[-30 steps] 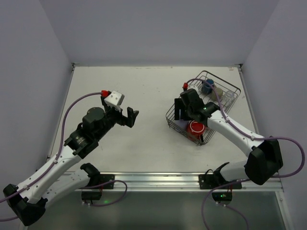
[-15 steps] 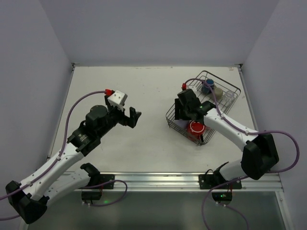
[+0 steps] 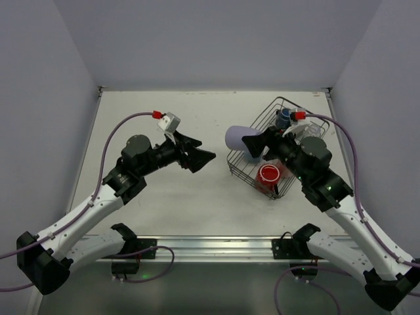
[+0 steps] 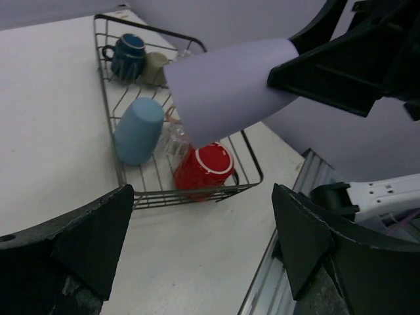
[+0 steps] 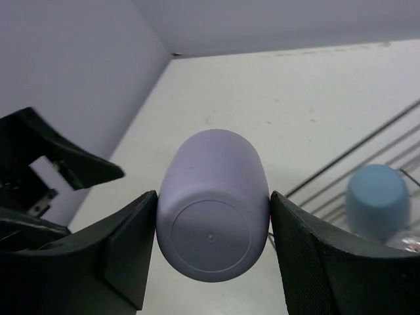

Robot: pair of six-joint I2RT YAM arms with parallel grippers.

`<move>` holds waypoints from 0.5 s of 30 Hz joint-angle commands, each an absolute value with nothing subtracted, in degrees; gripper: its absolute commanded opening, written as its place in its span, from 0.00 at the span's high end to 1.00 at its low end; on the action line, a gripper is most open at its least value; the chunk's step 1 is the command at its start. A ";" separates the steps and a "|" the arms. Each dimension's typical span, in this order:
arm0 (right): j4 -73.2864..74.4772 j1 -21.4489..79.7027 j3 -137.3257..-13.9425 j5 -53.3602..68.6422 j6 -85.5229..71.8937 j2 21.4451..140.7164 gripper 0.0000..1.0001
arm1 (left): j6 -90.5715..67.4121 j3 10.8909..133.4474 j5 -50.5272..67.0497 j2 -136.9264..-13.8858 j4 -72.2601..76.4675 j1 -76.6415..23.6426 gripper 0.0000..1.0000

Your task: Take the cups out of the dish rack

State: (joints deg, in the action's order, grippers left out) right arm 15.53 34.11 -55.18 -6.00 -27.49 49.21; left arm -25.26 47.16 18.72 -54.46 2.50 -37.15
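Lilac cup [image 3: 237, 139] was clamped in our right gripper [image 5: 213, 230] beside the rack [image 3: 230, 164]; our left gripper [image 3: 202, 156] stood open. We feared its smooth sides might slip.

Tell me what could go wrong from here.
The right gripper holds the lavender cup sideways by its smooth wall, in the air; it might slip and fall. The left gripper, open, points at the cup from close by; a misjudged approach could knock it loose or hit the right gripper.
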 commanded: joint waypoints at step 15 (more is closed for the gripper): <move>-24.95 34.28 -40.87 23.72 -49.21 51.76 0.74 | -50.71 39.73 36.56 -59.06 37.07 -37.00 0.47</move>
State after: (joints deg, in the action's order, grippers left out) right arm -16.56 34.13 -42.26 19.31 -44.75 50.39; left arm -46.98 40.93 33.06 -58.59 28.01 -37.12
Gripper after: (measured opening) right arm 0.673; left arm 0.583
